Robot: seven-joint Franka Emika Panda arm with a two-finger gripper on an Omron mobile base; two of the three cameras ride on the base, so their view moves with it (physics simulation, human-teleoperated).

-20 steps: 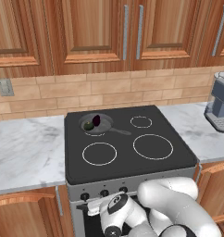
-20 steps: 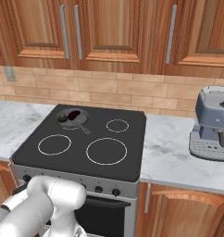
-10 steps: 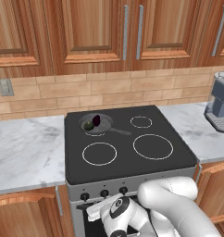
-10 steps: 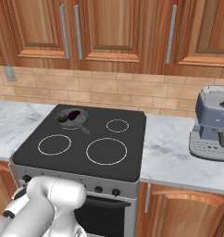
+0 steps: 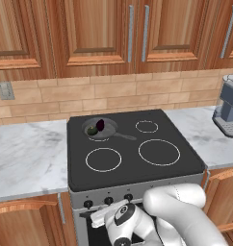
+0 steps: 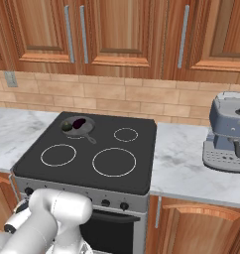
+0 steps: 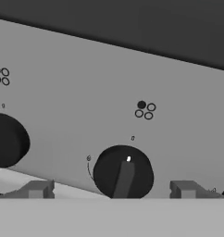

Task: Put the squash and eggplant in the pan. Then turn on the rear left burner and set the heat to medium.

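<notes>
The dark grey pan (image 5: 107, 131) (image 6: 86, 130) sits on the rear left burner (image 5: 101, 139), whose white ring peeks out at the pan's near edge. Inside the pan the round green squash (image 5: 92, 129) (image 6: 67, 126) lies beside the dark purple eggplant (image 5: 100, 125) (image 6: 80, 122). My gripper (image 5: 97, 219) (image 7: 112, 190) is low at the stove's front panel. It is open, with one fingertip on each side of a black knob (image 7: 123, 172) and not touching it. The icon (image 7: 145, 110) above that knob has its upper left dot filled.
A second black knob (image 7: 5, 140) sits to the left on the panel; several knobs (image 5: 109, 200) (image 6: 106, 202) line the stove front. A grey coffee machine (image 5: 228, 106) (image 6: 226, 133) stands on the right counter. Wooden cabinets hang above.
My hand has shifted slightly in front of the knob panel. The pan, squash and eggplant have not moved.
</notes>
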